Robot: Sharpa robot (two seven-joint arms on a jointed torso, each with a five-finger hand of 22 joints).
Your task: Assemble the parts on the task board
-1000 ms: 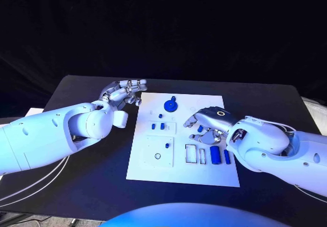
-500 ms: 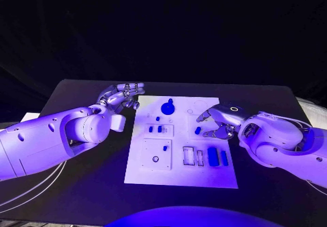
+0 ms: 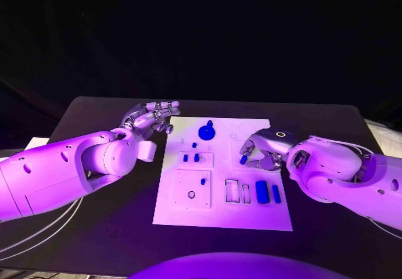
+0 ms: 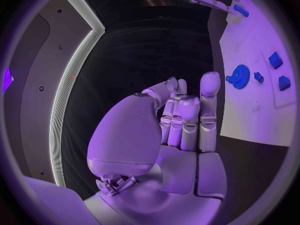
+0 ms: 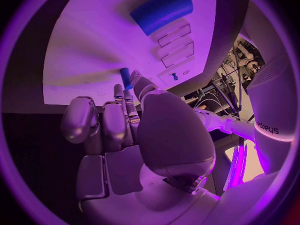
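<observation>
The tabletop carries the board in its middle, with bare dark margin on every side for the arms to swing. The left hand hovers just off the board's far-left corner, fingers loosely apart, holding nothing. The right hand sits over the board's right side, fingers curled, a small peg between its fingertips, not yet pinched. The gear lies near the far edge and the cylinder near the right edge. These parts look light, rigid and probably slick; best taken by their sides, since they could slip or tip
</observation>
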